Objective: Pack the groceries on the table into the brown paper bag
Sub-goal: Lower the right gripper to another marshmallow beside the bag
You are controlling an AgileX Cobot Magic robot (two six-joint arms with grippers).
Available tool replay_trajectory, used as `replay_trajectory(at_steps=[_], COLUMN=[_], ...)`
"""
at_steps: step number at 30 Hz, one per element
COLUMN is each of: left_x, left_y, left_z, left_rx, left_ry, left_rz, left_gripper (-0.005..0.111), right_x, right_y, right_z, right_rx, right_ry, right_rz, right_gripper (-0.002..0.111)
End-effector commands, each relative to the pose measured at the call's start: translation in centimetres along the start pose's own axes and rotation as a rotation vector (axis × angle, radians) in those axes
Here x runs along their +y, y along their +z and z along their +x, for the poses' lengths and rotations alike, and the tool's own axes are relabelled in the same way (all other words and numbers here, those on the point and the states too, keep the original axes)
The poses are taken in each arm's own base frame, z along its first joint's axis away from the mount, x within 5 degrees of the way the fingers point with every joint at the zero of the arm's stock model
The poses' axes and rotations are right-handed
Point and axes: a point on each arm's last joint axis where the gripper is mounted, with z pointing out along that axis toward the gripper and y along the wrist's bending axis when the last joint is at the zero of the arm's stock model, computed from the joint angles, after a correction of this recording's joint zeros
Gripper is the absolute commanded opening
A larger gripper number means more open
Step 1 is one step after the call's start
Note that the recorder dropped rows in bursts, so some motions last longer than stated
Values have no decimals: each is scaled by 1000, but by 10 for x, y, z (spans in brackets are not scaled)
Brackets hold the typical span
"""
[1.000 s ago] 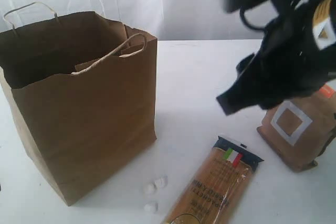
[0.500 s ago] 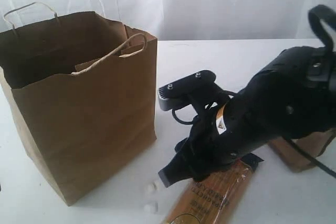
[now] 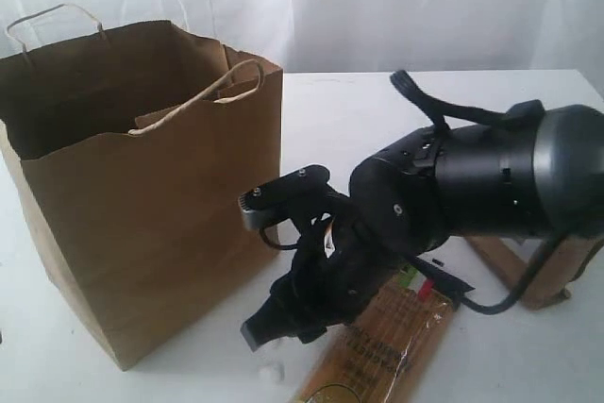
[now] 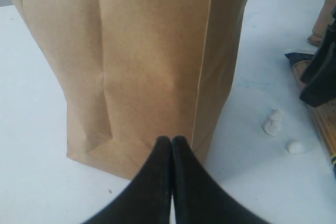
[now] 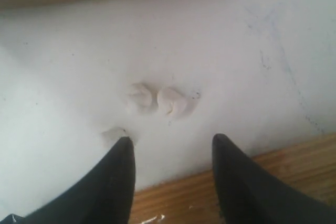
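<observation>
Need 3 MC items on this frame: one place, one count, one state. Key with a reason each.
1. The small white lumps lie:
A) inside the brown paper bag
B) on the table, between the bag and the spaghetti packet
C) on top of the packet

2. The bag's handles number:
A) one
B) two
C) four

3. The right gripper is:
A) shut on the packet
B) shut on a lump
C) open, holding nothing

Key:
1 B, the lumps sit on bare white tabletop beside the packet.
2 B, two twisted loops stand at the rim.
3 C, its jaws stand apart with only tabletop between them.
</observation>
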Motion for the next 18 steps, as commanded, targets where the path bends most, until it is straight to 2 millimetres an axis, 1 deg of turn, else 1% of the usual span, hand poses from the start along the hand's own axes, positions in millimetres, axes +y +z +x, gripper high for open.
replay_trajectory(at_steps=[1, 6, 12, 18], left_x=[0, 0, 0, 0], left_y=[0, 0, 0, 0], left_z=[0, 0, 0, 0], left_rx=[-6, -6, -6, -6], left_ry=[-7, -7, -7, -7], left_rz=[-1, -1, -1, -1], left_gripper=[0, 0, 0, 0], right_x=[0, -2, -2, -3], right_y=[9, 25, 34, 43], right_z=[-7, -3, -6, -7], right_rx=[-20, 26, -2, 6], right_ry=[-19, -14, -10, -15], right_rz=[2, 7, 8, 10], right_gripper=[44, 44, 44, 44])
